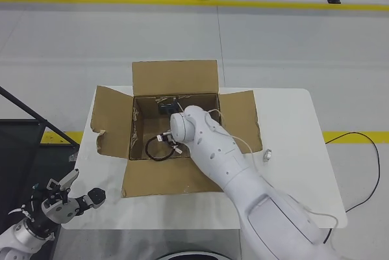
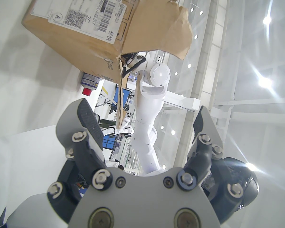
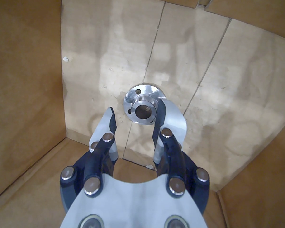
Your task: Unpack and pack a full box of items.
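Your right gripper (image 3: 135, 116) hangs inside the box (image 3: 26, 72), jaws part open and empty, either side of the flange (image 3: 142, 103) lying on the box floor, likely lined up to pinch its hub. Your left gripper (image 2: 143, 109), wide open and empty, sits by the bench (image 1: 291, 117) corner, out of the way.

bright, even overhead light. left wrist view: ceiling lamps (image 2: 266, 20) flare w/ star streaks. right wrist view: dimmer inside box (image 3: 26, 72), pale reflections on its floor, flange (image 3: 142, 106) gleams. soft shadows on table (image 1: 291, 130). wrist views bend at edges.
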Motion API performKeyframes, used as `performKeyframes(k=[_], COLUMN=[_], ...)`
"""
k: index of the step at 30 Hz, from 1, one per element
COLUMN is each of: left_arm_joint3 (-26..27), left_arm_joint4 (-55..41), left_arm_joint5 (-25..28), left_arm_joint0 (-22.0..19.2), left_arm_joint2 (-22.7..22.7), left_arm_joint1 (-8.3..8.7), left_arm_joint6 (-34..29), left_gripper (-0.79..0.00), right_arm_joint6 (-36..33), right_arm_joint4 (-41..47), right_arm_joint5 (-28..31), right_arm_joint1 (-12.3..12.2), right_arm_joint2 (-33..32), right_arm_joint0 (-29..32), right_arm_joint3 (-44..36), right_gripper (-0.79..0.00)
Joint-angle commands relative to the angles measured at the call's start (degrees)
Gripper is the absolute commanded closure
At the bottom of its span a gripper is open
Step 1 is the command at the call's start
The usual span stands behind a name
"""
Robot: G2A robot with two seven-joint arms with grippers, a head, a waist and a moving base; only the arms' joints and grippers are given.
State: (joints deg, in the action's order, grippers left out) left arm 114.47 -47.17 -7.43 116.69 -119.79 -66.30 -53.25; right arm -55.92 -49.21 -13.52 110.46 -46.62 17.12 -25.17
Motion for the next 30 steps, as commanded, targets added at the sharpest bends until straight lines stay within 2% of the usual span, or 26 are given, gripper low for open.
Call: performKeyframes(k=[1,21,25,26,28,30], left_arm_joint3=[0.0,0.0,0.0,0.0,0.0,0.0], left_arm_joint4=[0.0,0.0,0.0,0.0,0.0,0.0], left_arm_joint5=[0.0,0.0,0.0,0.0,0.0,0.0], left_arm_joint0=[0.0,0.0,0.0,0.0,0.0,0.0], left_arm_joint2=[0.0,0.0,0.0,0.0,0.0,0.0], left_arm_joint1=[0.0,0.0,0.0,0.0,0.0,0.0], left_arm_joint6=[0.0,0.0,0.0,0.0,0.0,0.0], left_gripper=[-0.785,-0.785,-0.785,-0.785,-0.785,-0.785], right_arm_joint6=[0.3,2.5,2.9,3.0,3.1,3.7], right_arm_joint4=[0.2,0.6,0.7,0.7,0.7,0.9], right_arm_joint5=[0.3,1.5,1.5,1.5,1.6,1.5], right_arm_joint1=[0.2,2.4,2.7,2.8,2.9,3.0], right_arm_joint2=[0.0,0.6,0.7,0.7,0.6,0.5], right_arm_joint0=[-0.2,-2.0,-2.3,-2.4,-2.5,-2.8], right_arm_joint3=[0.8,7.0,7.8,8.0,8.4,8.6], right_gripper=[-0.36,-0.296,-0.212,-0.12,-0.018,0.0])
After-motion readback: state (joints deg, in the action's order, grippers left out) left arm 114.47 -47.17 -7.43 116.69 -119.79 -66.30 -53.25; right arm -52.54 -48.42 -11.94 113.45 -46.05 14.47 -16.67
